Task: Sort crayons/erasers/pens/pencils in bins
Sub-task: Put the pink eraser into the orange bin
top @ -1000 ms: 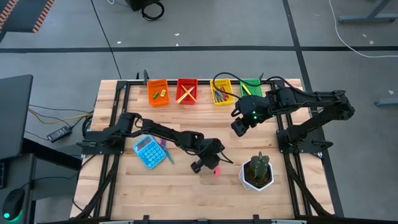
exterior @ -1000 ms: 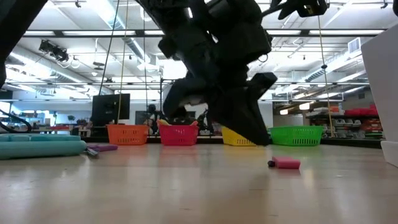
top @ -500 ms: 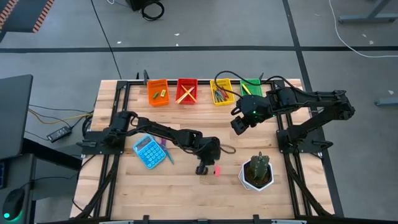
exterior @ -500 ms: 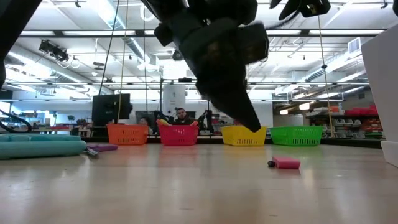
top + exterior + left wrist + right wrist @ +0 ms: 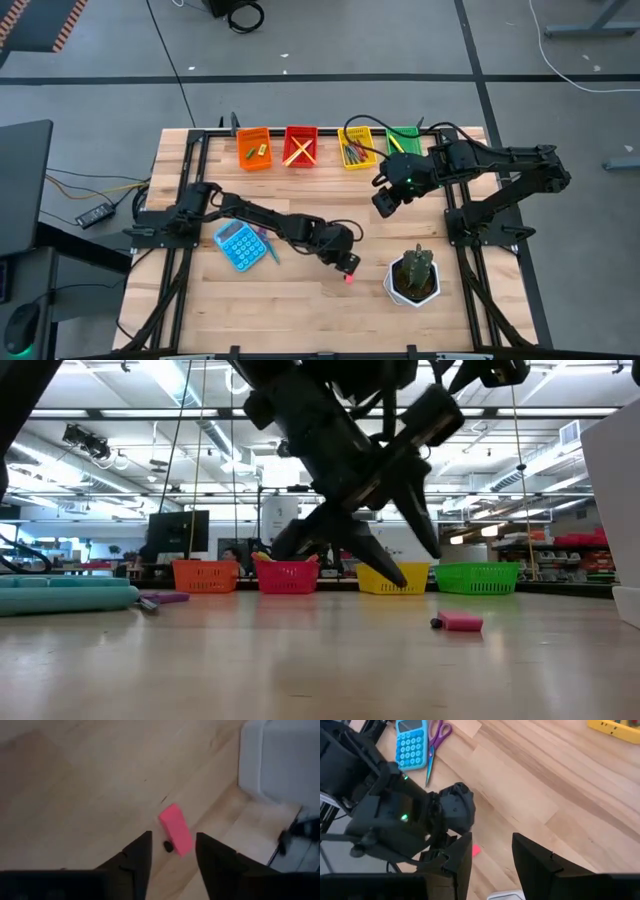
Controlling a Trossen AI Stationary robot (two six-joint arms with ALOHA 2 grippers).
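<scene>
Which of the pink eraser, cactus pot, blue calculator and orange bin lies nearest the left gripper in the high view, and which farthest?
From the left gripper:
1. Pink eraser, right beside its fingertips.
2. Cactus pot, to the right.
3. Blue calculator, to the left.
4. Orange bin, back row, far left.

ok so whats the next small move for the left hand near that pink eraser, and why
Probably lower the left hand straight down so its open fingers straddle the pink eraser, then close. The eraser lies loose on the table, just ahead of the fingertips and not yet gripped, and it is not in any bin.
</scene>
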